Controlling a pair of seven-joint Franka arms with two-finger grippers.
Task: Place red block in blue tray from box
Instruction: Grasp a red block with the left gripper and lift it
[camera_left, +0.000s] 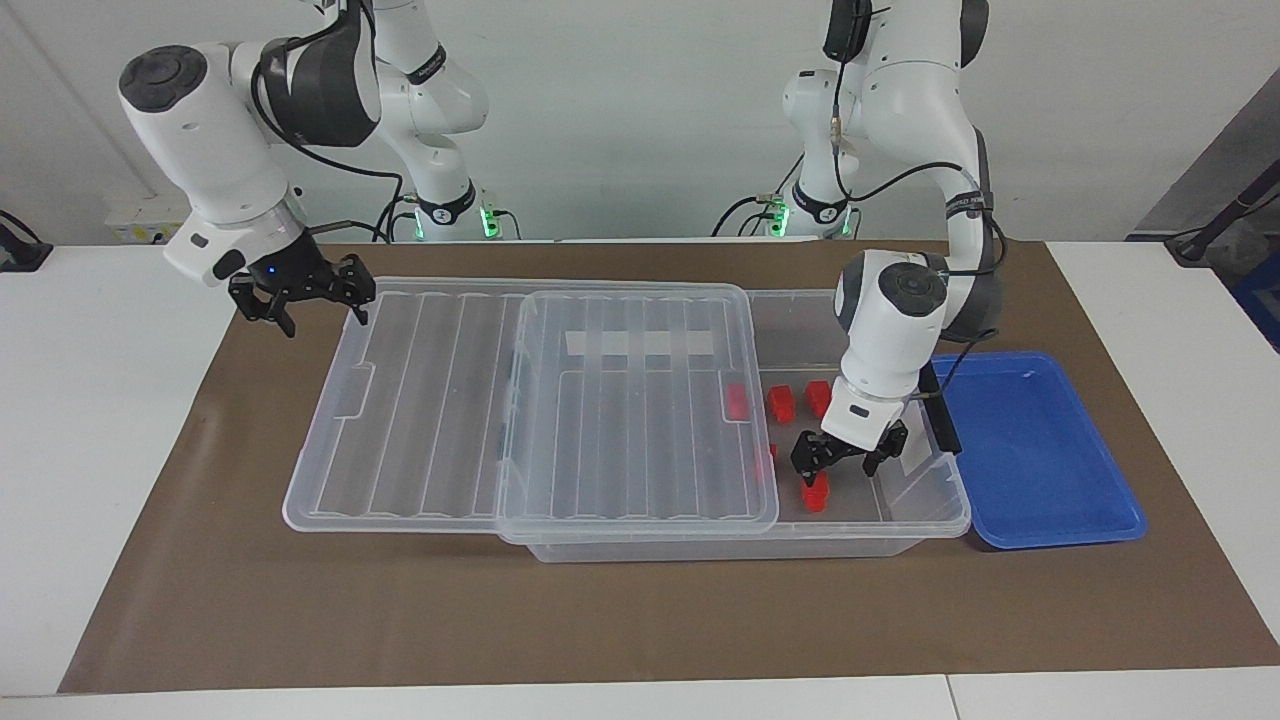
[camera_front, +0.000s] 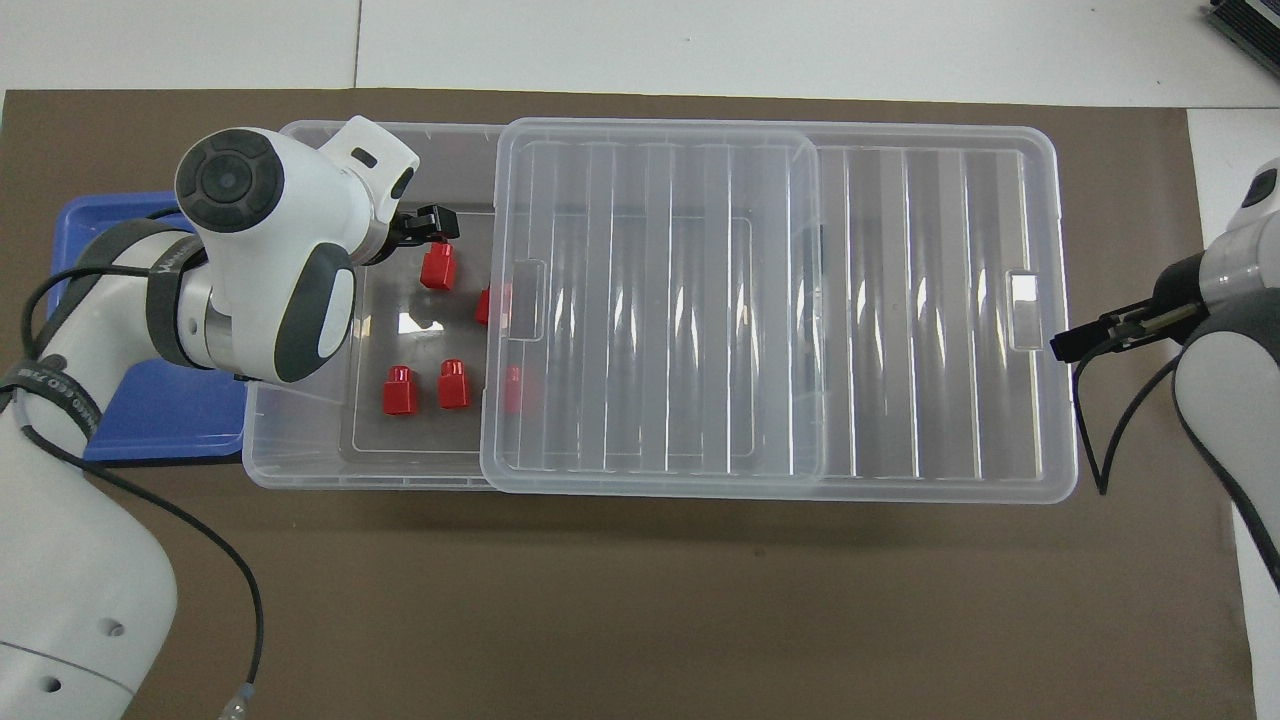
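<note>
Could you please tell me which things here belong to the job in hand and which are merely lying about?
In the job:
- red block, under the open left pincer
- box, lid slid aside
- blue tray beside the box

Lying about:
- four other red blocks in the box
- brown mat
- right pincer, waiting, open
</note>
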